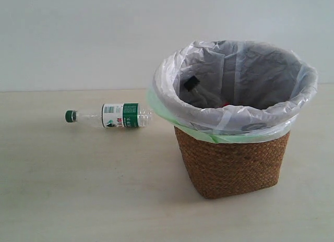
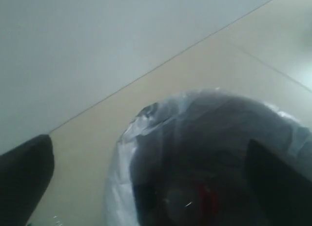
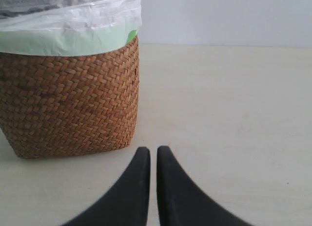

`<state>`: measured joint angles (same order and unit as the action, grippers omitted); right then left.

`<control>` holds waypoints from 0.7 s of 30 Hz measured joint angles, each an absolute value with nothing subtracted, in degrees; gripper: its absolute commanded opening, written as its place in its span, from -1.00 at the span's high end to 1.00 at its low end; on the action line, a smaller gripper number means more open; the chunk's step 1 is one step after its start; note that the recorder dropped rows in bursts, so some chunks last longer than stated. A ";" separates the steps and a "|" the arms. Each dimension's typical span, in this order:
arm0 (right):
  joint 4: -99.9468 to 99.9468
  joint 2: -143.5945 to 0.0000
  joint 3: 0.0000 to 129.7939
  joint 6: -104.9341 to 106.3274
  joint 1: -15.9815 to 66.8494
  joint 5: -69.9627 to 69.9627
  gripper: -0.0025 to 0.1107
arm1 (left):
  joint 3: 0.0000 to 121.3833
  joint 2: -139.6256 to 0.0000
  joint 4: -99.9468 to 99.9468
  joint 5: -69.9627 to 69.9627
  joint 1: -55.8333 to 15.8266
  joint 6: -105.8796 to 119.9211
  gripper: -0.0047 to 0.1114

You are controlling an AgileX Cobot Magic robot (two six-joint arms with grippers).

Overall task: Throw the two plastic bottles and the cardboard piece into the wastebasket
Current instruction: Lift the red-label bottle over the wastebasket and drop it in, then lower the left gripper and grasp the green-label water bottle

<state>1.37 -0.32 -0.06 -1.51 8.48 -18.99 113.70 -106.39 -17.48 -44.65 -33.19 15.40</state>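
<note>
Exterior view is showing the wastebasket [image 1: 232, 164] standing on the pale counter [image 1: 78, 195], right of the middle. Its brown woven sides are tapering downward. A translucent white and pale green plastic bag [image 1: 172, 70] is lining it and folding over the rim. The green-capped bottle [image 1: 112, 117] is lying on its side on the counter, left of the wastebasket and just apart from it. Its cap is pointing away from the basket, and its green-and-white label is facing the camera. Deep inside the bag a small red patch [image 1: 224, 103] is peeking out, and a dark square shape [image 1: 190, 83] is sitting against the liner. Both are too small to identify.

Left wrist view is looking down into the mouth of the bag [image 2: 126, 138]. The left claw [image 2: 150, 145] is hanging above the opening. Its dark fingers [image 2: 24, 172] are standing wide apart at opposite edges of the picture, with nothing between them. A blurred red patch [image 2: 207, 201] is showing low in the bag.

Right wrist view is looking along the counter [image 3: 234, 114]. The right claw [image 3: 153, 150] is sitting low over the surface, its two black fingers [image 3: 131, 187] drawn together with only a thin slit between them, gripping nothing. The wastebasket [image 3: 68, 99] is standing near it, off to one side and not touching it.
</note>
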 measured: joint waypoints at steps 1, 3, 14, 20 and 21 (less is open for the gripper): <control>1.37 -0.32 -0.06 -1.51 8.48 -18.99 0.91 | 113.70 -106.39 -15.37 -45.30 -33.19 14.96 -0.92; 1.37 -0.32 -0.06 -1.51 8.48 -18.99 0.91 | 113.70 -106.39 -10.49 -46.63 -33.19 13.46 -0.92; 1.37 -0.32 -0.06 -1.51 8.48 -18.99 0.91 | 112.41 -107.04 17.08 -61.54 -30.71 9.66 -0.92; 1.37 -0.32 -0.06 -1.51 8.48 -18.99 0.91 | 107.24 -111.60 18.21 -63.32 -28.68 12.31 -0.92; 1.37 -0.32 -0.06 -1.51 8.48 -18.99 0.91 | 106.75 -112.59 18.21 -63.32 -28.58 12.72 -0.92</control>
